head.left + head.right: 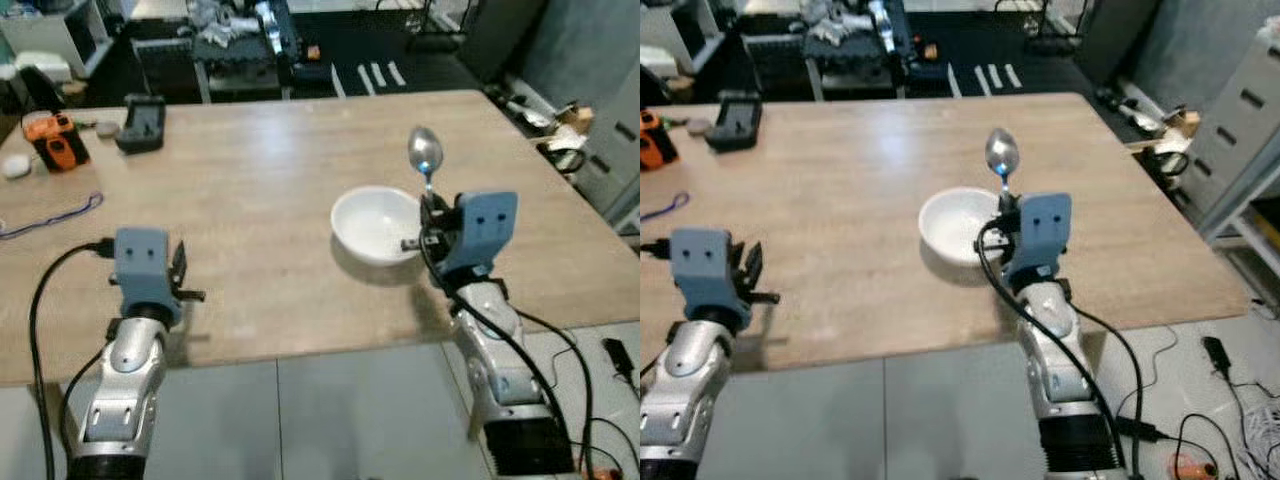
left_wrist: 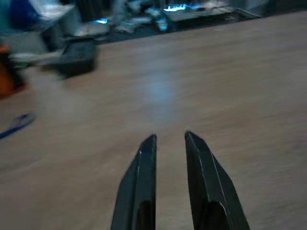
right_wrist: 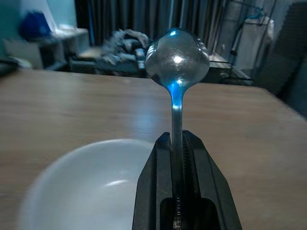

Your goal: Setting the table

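A white bowl (image 1: 375, 224) sits on the wooden table (image 1: 260, 200), right of centre near the front edge. My right gripper (image 1: 430, 205) is at the bowl's right rim, shut on the handle of a metal spoon (image 1: 425, 152) whose head points up and away. In the right wrist view the spoon (image 3: 176, 62) stands between the black fingers (image 3: 156, 182), with the bowl (image 3: 91, 182) below and beside them. My left gripper (image 2: 169, 143) hovers low over bare table at the front left, its fingers slightly apart with nothing between them.
At the table's far left lie a black case (image 1: 142, 124), an orange and black tool (image 1: 55, 140), a small white object (image 1: 15, 166) and a blue cord (image 1: 55, 215). Shelves and clutter stand beyond the table. Cables lie on the floor at right.
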`<state>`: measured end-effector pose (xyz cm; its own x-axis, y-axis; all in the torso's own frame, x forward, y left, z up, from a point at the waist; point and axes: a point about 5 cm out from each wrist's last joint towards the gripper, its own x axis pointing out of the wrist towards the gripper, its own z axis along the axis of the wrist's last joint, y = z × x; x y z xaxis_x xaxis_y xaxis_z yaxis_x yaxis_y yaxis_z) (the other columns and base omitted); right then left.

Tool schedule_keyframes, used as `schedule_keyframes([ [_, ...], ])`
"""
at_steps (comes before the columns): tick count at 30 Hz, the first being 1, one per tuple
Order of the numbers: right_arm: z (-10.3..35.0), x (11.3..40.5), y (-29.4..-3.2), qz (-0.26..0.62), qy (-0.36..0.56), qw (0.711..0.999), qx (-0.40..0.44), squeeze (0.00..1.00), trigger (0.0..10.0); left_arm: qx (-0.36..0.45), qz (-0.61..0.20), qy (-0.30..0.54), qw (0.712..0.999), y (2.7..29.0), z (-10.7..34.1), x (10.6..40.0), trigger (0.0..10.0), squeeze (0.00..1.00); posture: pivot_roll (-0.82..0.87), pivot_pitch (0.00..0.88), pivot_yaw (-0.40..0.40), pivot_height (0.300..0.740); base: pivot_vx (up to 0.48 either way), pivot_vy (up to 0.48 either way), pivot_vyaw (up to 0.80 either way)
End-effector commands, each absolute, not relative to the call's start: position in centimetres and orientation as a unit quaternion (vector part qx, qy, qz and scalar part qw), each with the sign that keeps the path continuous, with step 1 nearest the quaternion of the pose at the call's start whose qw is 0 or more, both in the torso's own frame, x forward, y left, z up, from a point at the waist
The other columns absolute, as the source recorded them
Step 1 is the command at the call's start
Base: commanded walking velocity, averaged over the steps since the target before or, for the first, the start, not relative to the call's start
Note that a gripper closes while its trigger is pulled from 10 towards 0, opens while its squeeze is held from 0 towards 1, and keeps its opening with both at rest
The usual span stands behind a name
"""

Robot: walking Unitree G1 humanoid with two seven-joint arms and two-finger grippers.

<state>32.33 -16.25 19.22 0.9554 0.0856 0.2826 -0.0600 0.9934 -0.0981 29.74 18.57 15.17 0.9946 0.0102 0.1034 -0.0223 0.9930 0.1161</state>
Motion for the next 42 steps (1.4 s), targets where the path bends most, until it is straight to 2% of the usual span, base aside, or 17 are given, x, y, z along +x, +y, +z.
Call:
schedule_keyframes([
  [1, 19.0, 32.2, -16.3, 0.037, -0.142, 0.988, -0.039, 0.0, 10.0, 0.068, 0.006, -0.044, 0.997, 18.9, 14.8, 29.3, 10.0, 0.0, 0.03, 0.029, 0.057, 0.74, 0.0, 0.0, 0.0],
  [4, 19.2, 32.1, -16.7, 0.034, -0.142, 0.988, -0.042, 0.0, 10.0, 0.069, -0.008, -0.042, 0.997, 18.6, 14.7, 29.0, 10.0, 0.0, 0.03, 0.029, 0.059, 0.74, 0.0, 0.0, 0.0],
  [6, 19.4, 32.1, -17.7, 0.022, -0.136, 0.988, -0.075, 0.0, 10.0, 0.068, -0.028, -0.036, 0.997, 18.5, 14.6, 28.6, 10.0, 0.0, 0.03, 0.029, 0.058, 0.74, 0.0, 0.0, 0.0],
  [16, 19.4, 32.9, -20.2, -0.031, -0.106, 0.985, -0.135, 0.0, 10.0, 0.063, -0.035, -0.034, 0.997, 18.2, 14.7, 28.6, 10.0, 0.0, 0.03, 0.034, 0.055, 0.74, 0.0, 0.0, 0.0],
  [22, 17.6, 33.7, -22.0, -0.019, -0.021, 0.983, -0.179, 0.0, 10.0, 0.052, -0.063, -0.022, 0.996, 18.0, 14.8, 28.2, 10.0, 0.0, 0.03, 0.043, 0.053, 0.74, 0.0, 0.0, 0.0],
  [28, 16.5, 34.6, -23.5, -0.011, 0.019, 0.975, -0.223, 0.0, 10.0, 0.051, -0.1, -0.023, 0.993, 17.8, 15.6, 27.7, 10.0, 0.0, 0.04, 0.052, 0.049, 0.74, 0.0, 0.0, 0.0],
  [29, 16.5, 34.6, -23.5, -0.011, 0.019, 0.975, -0.223, 0.0, 10.0, 0.051, -0.1, -0.023, 0.993, 17.8, 15.6, 27.7, 10.0, 0.0, 0.04, 0.052, 0.049, 0.74, 0.0, 0.0, 0.0],
  [31, 16.1, 35.1, -25.3, -0.023, 0.043, 0.973, -0.224, 0.0, 10.0, 0.049, -0.119, -0.029, 0.991, 17.8, 16.5, 27.4, 10.0, 0.0, 0.05, 0.057, 0.05, 0.74, 0.0, 0.0, 0.0],
  [36, 15.4, 35.5, -26.0, -0.004, 0.068, 0.98, -0.187, 0.0, 10.0, 0.05, -0.143, -0.03, 0.988, 17.5, 17.1, 27.1, 10.0, 0.0, 0.06, 0.063, 0.056, 0.74, 0.0, 0.0, 0.0],
  [42, 14.9, 35.9, -25.8, 0.021, 0.085, 0.979, -0.183, 0.0, 10.0, 0.04, -0.167, -0.027, 0.985, 16.9, 17.7, 26.7, 10.0, 0.0, 0.07, 0.073, 0.059, 0.74, 0.0, 0.0, 0.0],
])
